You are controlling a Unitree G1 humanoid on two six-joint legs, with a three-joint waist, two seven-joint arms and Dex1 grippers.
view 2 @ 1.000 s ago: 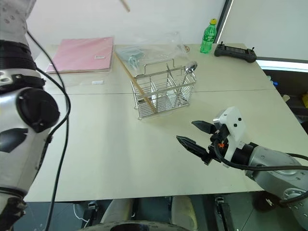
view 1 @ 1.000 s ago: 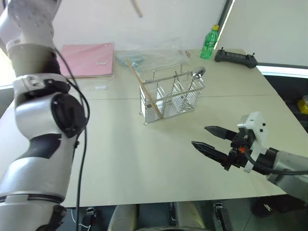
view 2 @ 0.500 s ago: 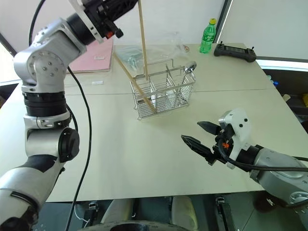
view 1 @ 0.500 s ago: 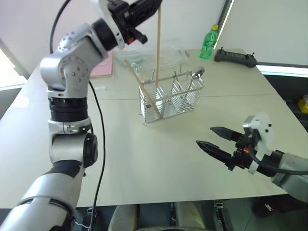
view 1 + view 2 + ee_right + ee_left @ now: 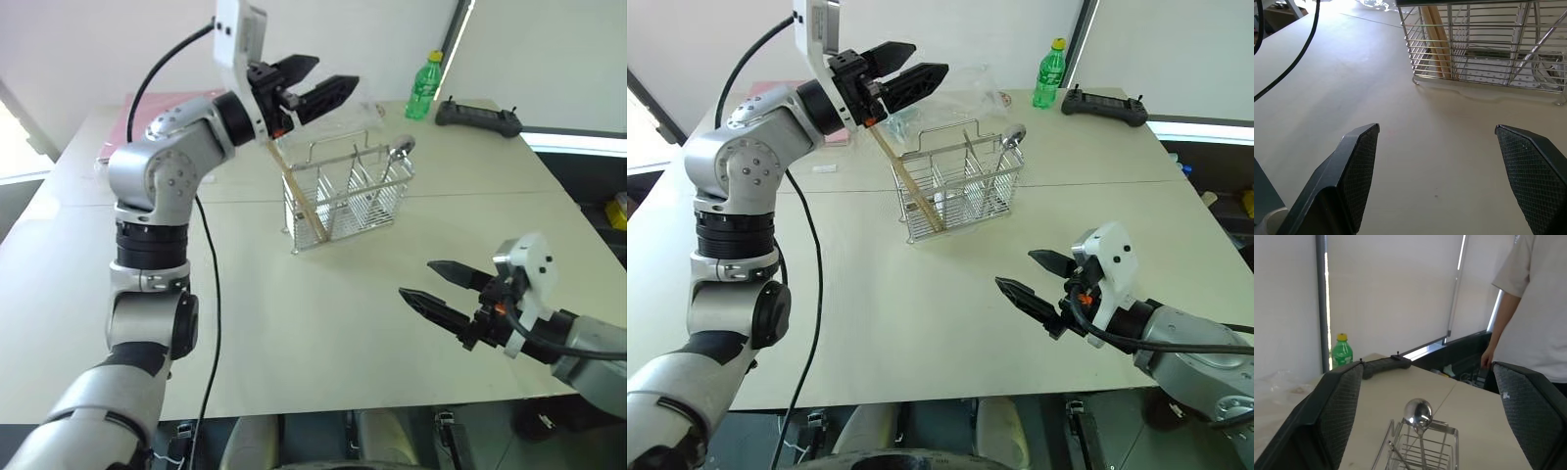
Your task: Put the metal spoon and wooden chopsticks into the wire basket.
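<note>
Left tool (image 5: pixel 323 83), released and empty, hovers above the wire basket (image 5: pixel 348 196) holding wooden chopsticks (image 5: pixel 294 186) and metal spoon (image 5: pixel 400 150); next, withdraw.

The two eye views look forward and down from head height over the worktop (image 5: pixel 294 323), sharing nearly the same scene. The left wrist view looks from above, roughly level, across the wire basket (image 5: pixel 1422 450). The right wrist view sits low and near, facing that basket's side.
</note>
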